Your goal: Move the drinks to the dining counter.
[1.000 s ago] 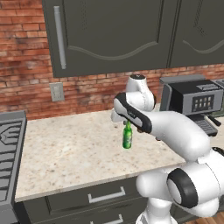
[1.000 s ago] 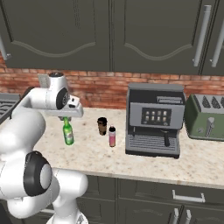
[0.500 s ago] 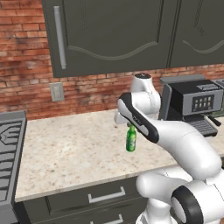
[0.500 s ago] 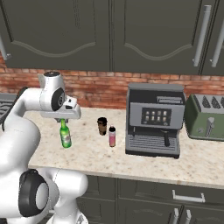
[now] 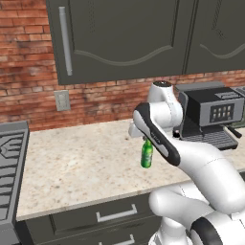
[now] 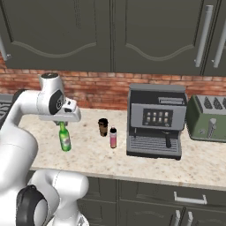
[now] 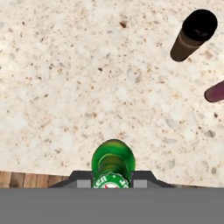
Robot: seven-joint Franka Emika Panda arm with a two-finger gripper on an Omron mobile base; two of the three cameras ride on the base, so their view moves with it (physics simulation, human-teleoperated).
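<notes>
- Since a second ago, the green glass bottle [image 6: 65, 138] rides nearer the counter's front edge in the left base view, carried along with the hand.
- It hangs upright by its neck, above the beige speckled countertop [image 5: 81, 158], its base clear of the stone.
- Clenched on the bottle's neck, the gripper [image 6: 62, 123] holds it from above; in the hand view the bottle [image 7: 113, 163] sits between the dark fingertips [image 7: 142, 176].
- Well to the bottle's right in the right base view stand the dark brown cup [image 6: 103, 127] and, just beside it, the small pink bottle [image 6: 113, 137], both on the countertop.
- Further right sit a coffee machine [image 6: 155, 120] and a green toaster [image 6: 207, 117].
- Behind runs a red brick wall [image 5: 28, 95] under dark cabinets [image 5: 119, 36].
</notes>
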